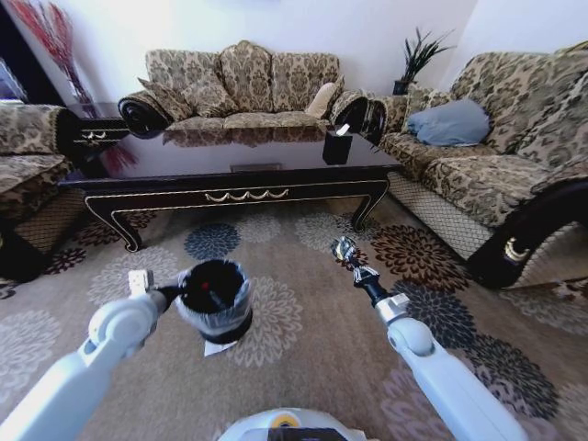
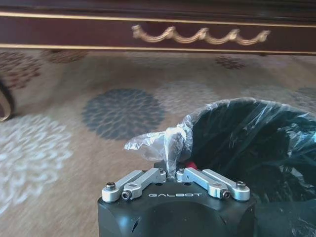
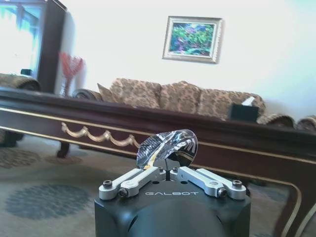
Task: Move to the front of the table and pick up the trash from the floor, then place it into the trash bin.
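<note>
The trash bin (image 1: 216,301), black with a grey plastic liner, is on the rug in front of the table (image 1: 165,197). My left gripper (image 1: 173,292) is shut on a bunched fold of the liner (image 2: 165,143) at the bin's rim (image 2: 256,148). Something red (image 1: 208,285) lies inside the bin. A white paper piece (image 1: 217,348) pokes out from under the bin's near side. My right gripper (image 1: 346,252) is raised above the rug, right of the bin, and is shut on a shiny silvery wrapper (image 3: 168,147). The table's gold-trimmed apron (image 3: 84,132) lies beyond it.
Patterned sofas stand behind the table (image 1: 243,87), at the right (image 1: 496,156) and at the left (image 1: 28,156). A black square box (image 1: 337,147) sits on the tabletop. A small dark side table (image 1: 96,124) is at the back left. Open flowered rug (image 1: 303,340) lies between my arms.
</note>
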Controlling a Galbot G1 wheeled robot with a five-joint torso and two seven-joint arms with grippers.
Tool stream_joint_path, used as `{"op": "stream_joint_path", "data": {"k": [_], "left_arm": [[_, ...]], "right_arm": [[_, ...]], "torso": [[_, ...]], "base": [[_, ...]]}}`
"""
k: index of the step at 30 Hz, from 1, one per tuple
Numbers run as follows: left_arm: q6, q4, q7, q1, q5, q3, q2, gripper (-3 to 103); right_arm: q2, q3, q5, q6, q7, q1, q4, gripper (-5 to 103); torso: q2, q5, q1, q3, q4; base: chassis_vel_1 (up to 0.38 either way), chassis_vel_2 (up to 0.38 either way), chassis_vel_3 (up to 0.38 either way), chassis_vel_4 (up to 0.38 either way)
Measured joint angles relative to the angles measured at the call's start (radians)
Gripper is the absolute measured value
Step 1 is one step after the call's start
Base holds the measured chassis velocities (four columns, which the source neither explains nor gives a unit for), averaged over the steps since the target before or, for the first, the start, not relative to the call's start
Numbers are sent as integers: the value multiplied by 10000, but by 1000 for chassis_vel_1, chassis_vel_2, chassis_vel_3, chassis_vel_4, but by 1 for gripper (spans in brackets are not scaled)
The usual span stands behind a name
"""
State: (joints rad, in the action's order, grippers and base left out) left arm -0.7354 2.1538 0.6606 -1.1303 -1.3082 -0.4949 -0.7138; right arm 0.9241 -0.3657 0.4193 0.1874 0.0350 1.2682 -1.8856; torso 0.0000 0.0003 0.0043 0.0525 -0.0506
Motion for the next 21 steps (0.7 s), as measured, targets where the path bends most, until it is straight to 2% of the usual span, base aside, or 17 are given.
{"op": "stream_joint_path", "data": {"k": [1, 2, 5, 6, 7, 11, 12, 16, 18, 21], "left_arm": [[0, -237, 135, 684, -70, 615, 92, 4], [0, -237, 135, 684, -70, 615, 92, 4], [-1, -749, 251, 1907, -100, 1900, 85, 4], [-1, -1105, 303, 2736, -109, 2835, -84, 4], [-1, -1105, 303, 2736, -109, 2835, -84, 4], [-1, -2139, 441, 4640, -179, 4974, -937, 4], [-1, -2139, 441, 4640, -179, 4974, -937, 4], [-1, -2928, 591, 5957, -250, 6391, -2101, 4], [1, -2999, 614, 6112, -278, 6582, -2275, 4], [0, -3263, 748, 6748, -428, 7418, -2942, 4]], "right_arm": [[-117, -70, 30, -71, -46, 246, -563, 0], [-117, -70, 30, -71, -46, 246, -563, 0], [-281, -246, 31, -185, -87, 656, -1516, 0], [-361, -384, 31, -223, -108, 900, -1979, 0], [-361, -384, 31, -223, -108, 900, -1979, 0], [-527, -692, 49, -278, -114, 1550, -2797, 0], [-527, -692, 49, -278, -114, 1550, -2797, 0], [-580, -795, -191, -205, 0, 2057, -3104, 0], [-581, -806, -246, -184, 43, 2150, -3134, 0], [-588, -822, -874, 90, 306, 2503, -3013, 0]], "torso": [[0, 1, 0, 0, 1], [0, 1, 0, 0, 1], [0, -2, 0, 3, 10], [0, -3, 0, 2, 11], [0, -3, 0, 2, 11], [0, -1, 1, 2, 2], [0, -1, 1, 2, 2], [0, 1, 0, 3, 6], [0, 1, 0, 2, 7], [0, 1, 0, 2, 3]], "base": [[0, 0, 0, 0], [0, 0, 0, 0], [0, 0, 0, 0], [0, 0, 0, 0], [0, 0, 0, 0], [0, 0, 0, 0], [0, 0, 0, 0], [0, 0, 0, 0], [0, 0, 0, 0], [0, 0, 0, 0]]}}
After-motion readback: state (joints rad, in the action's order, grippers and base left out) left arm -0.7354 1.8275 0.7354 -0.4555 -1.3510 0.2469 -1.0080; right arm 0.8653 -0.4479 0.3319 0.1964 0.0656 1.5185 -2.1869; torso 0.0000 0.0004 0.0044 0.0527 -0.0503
